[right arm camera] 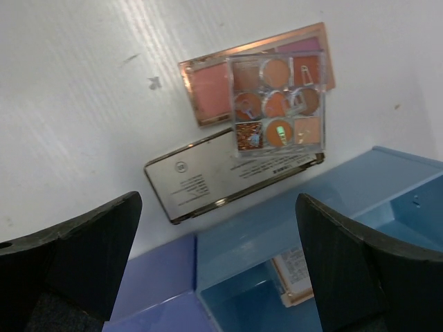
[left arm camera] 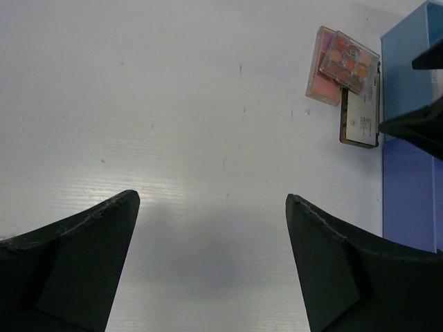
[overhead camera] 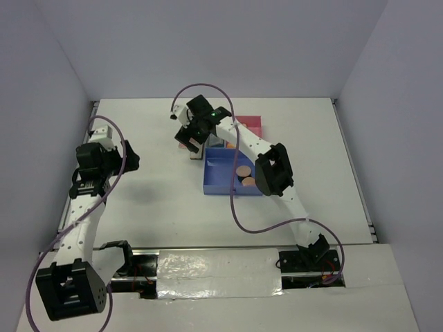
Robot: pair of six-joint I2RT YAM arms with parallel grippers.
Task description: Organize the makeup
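Three palettes lie in a loose stack on the table by the tray's corner. They are a pink one, a clear one with round brown and orange pans on top, and a silver-backed one. They also show in the left wrist view. A fourth palette lies inside a blue tray compartment. Two peach round puffs lie in the tray. My right gripper is open and empty above the tray corner and the silver palette. My left gripper is open and empty over bare table, left of the palettes. No green discs show.
The blue-and-pink compartment tray stands mid-table, its blue wall right under my right gripper. White walls close in the table on three sides. The right arm stretches over the tray.
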